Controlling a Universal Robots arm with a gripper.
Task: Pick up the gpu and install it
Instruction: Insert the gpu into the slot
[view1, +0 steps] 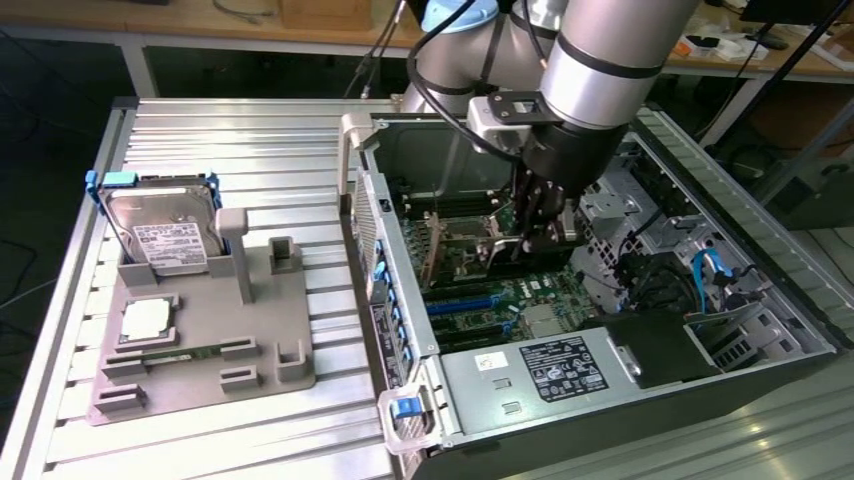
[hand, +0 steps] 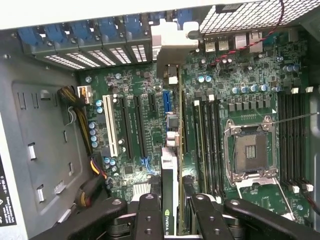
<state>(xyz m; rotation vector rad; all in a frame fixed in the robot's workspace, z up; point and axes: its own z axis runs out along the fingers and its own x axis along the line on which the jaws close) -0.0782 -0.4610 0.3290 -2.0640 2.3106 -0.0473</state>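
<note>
My gripper (view1: 537, 228) reaches down inside the open computer case (view1: 400, 300), over the motherboard (view1: 514, 295). In the wrist view the gripper (hand: 172, 212) is shut on the gpu (hand: 169, 172), a thin black card seen edge-on with a green logo between the fingers (hand: 149, 212). Its silver bracket (hand: 172, 45) lies against the case's rear slot wall. The card stands along the expansion slots, next to the blue slot (hand: 166, 102) and the black slots (hand: 125, 125). Whether it is seated in a slot is hidden.
The empty CPU socket (hand: 250, 150) and memory slots (hand: 207, 140) lie beside the card. Outside the case, a grey fixture (view1: 200, 350) holds a silver hard drive (view1: 163, 238) and a square CPU chip (view1: 144, 318). Cables (hand: 82, 120) and the power supply (view1: 561, 365) crowd the case.
</note>
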